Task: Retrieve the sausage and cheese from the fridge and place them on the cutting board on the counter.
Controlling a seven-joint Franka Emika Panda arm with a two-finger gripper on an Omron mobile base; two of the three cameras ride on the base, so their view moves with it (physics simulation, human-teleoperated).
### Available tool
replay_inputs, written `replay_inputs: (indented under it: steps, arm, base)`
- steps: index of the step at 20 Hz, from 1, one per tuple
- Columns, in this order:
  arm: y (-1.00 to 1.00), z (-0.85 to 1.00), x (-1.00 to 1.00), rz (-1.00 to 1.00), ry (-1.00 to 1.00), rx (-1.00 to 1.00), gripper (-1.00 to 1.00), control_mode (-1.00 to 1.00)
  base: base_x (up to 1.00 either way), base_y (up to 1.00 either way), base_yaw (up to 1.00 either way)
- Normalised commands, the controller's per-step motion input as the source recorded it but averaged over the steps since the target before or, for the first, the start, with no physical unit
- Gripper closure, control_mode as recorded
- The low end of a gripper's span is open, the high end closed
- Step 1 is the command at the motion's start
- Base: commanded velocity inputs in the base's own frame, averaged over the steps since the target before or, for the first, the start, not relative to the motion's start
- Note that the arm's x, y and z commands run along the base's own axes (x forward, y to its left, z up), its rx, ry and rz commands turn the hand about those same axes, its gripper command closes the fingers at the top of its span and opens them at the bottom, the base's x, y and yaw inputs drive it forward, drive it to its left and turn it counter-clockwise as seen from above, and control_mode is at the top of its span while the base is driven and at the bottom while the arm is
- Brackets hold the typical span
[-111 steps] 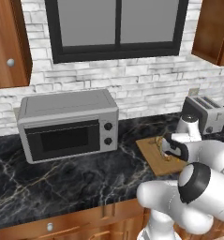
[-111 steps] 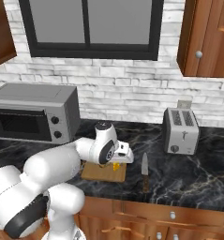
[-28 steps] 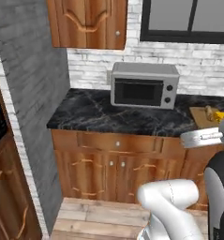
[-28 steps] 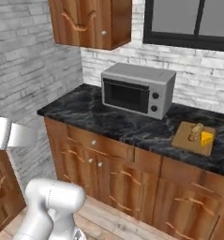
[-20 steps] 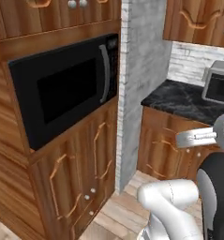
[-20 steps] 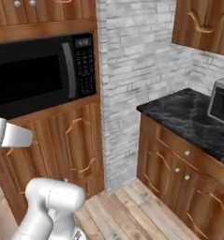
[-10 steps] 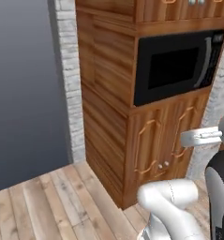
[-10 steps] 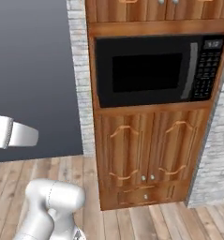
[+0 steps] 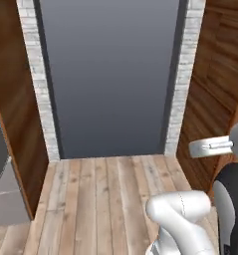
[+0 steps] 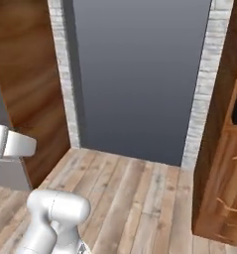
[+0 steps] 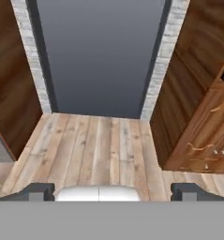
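Currently my pincer is spread wide, nothing between the two dark fingertips, which sit far apart at the bottom of the hand view. It points out over a light wooden plank floor toward a flat dark grey wall panel framed by two white brick strips. Brown wooden cabinets with small round knobs stand to the right of the panel; a plain brown wooden side panel stands to its left. A grey boxy corner low at the left edge (likely the tall grey fridge, can't confirm) sits just beside that wooden panel in the left base view. Sausage, cheese, cutting board and counter: can't tell where they are from these views. My white arm is folded low above the floor.
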Motion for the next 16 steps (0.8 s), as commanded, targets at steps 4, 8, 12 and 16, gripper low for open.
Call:
replay_inputs:
  steps: [4, 8, 12, 16]
  arm:
    - [0.00, 0.00, 0.00, 0.00, 0.00, 0.00, -1.00, 1.00]
    - [0.00, 0.00, 0.00, 0.00, 0.00, 0.00, -1.00, 1.00]
    - [0.00, 0.00, 0.00, 0.00, 0.00, 0.00, -1.00, 1.00]
    - [0.00, 0.00, 0.00, 0.00, 0.00, 0.00, -1.00, 1.00]
  base:
    - [-0.47, 0.55, 1.00]
    - [-0.43, 0.55, 1.00]
    - [-0.17, 0.61, 0.93]
    - [0.93, 0.11, 0.45]
